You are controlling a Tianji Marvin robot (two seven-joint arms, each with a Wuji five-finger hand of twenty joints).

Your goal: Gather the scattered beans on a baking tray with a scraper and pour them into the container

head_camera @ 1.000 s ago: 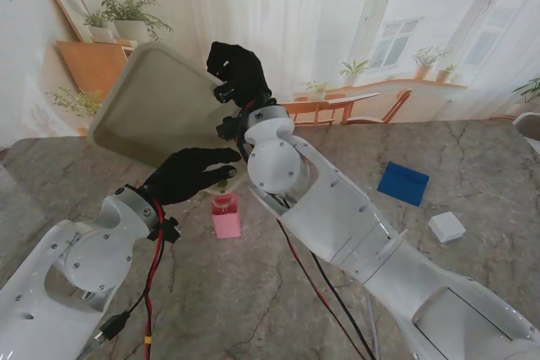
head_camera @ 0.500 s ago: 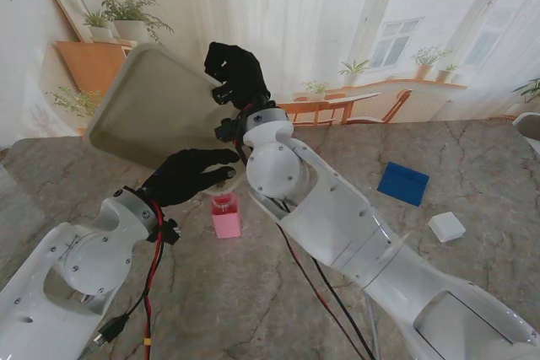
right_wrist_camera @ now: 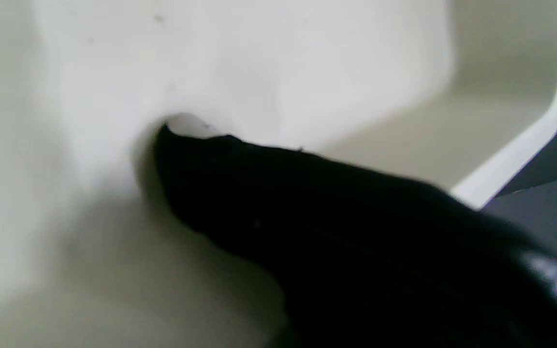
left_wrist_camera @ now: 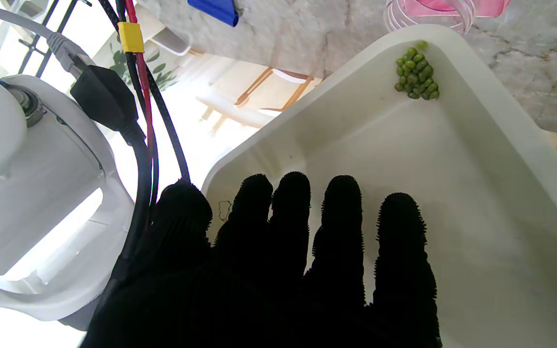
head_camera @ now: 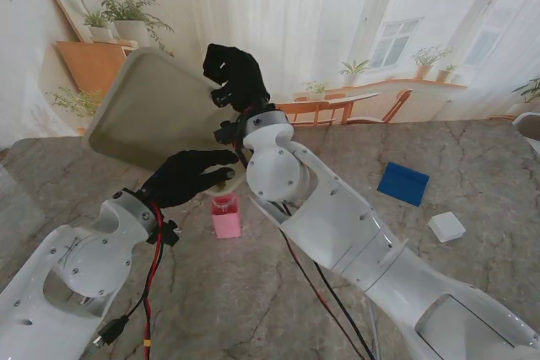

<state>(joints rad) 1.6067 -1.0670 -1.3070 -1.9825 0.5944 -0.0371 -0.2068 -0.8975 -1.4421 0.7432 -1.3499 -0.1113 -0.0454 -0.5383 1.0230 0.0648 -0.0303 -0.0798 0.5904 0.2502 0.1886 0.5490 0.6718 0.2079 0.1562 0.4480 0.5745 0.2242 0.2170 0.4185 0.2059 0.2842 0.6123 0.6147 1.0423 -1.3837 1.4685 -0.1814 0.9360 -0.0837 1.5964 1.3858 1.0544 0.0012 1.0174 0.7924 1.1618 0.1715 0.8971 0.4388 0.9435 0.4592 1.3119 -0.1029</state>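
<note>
The cream baking tray [head_camera: 148, 107] is lifted off the table and steeply tilted, its inside toward the stand camera. My right hand [head_camera: 234, 73] is shut on the tray's far right edge; in the right wrist view a black finger [right_wrist_camera: 240, 193] presses on the tray [right_wrist_camera: 114, 72]. My left hand [head_camera: 190, 174] is held open over the tray's lower edge, fingers [left_wrist_camera: 336, 232] lying flat inside the tray [left_wrist_camera: 476, 203]. A small heap of green beans [left_wrist_camera: 416, 72] sits in the tray's lowest corner, right over the pink container [head_camera: 225, 215], whose rim [left_wrist_camera: 443, 9] shows past that corner. The blue scraper [head_camera: 402, 183] lies on the table to the right.
A small white block [head_camera: 446, 227] lies on the marble table [head_camera: 472, 158] nearer to me than the scraper. Red and black cables [head_camera: 152, 267] hang along my left forearm. A white object [head_camera: 530, 126] sits at the table's far right edge.
The tray and my right hand have shifted slightly left. My left hand has barely moved.
</note>
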